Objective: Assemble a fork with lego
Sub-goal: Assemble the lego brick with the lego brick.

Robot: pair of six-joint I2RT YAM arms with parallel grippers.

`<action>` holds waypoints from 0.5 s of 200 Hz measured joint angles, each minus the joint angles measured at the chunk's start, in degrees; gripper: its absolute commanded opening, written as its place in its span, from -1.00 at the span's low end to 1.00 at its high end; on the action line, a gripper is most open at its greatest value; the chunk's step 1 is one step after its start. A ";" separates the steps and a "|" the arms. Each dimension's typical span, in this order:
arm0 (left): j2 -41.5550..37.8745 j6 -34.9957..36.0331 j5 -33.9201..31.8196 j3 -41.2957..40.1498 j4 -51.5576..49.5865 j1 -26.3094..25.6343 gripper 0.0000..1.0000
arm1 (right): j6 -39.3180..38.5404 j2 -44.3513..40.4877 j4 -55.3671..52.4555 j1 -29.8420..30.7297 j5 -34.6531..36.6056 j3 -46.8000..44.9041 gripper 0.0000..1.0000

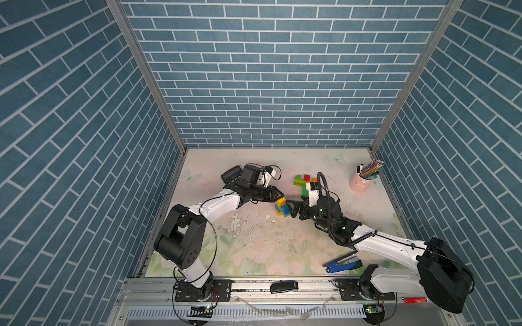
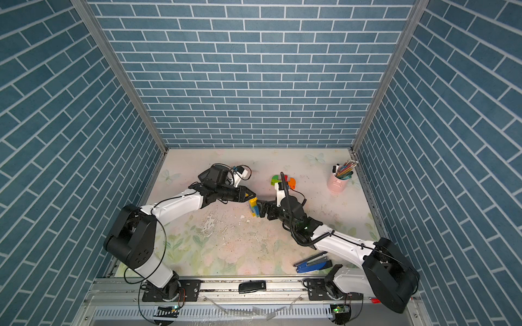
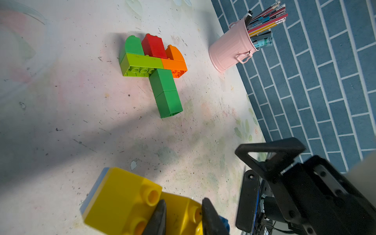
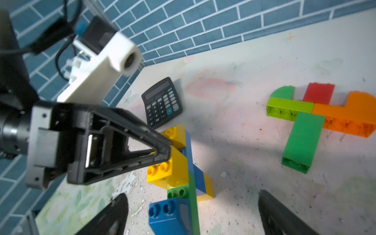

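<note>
Mid-table, the left gripper (image 2: 252,194) pinches the top of a brick stack (image 2: 253,206) of yellow, blue and green, while the right gripper (image 2: 260,210) sits just beside it, jaws apart. Behind lies a second brick cluster (image 2: 275,179). A pink pencil cup (image 2: 336,184) stands far right, and a blue stapler (image 2: 312,264) lies near the front.

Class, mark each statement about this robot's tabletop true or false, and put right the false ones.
1. The right tool is open, straddling the brick stack. True.
2. The left tool is open and empty. False: the left tool is shut on a yellow brick of that stack.
3. The pink cup holds pencils. True.
4. The calculator lies on the green, red and orange assembly. False: the calculator lies apart from it, on the table.
</note>
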 measured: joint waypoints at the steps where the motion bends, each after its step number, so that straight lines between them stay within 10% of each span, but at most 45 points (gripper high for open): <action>1: 0.00 0.00 0.00 0.00 0.00 0.00 -0.37 | 0.52 0.09 0.61 -0.24 -0.31 -0.26 0.97; 100: 0.00 0.00 0.02 0.00 0.00 0.00 -0.37 | 31.63 21.03 40.89 -3.30 -11.89 -9.16 0.98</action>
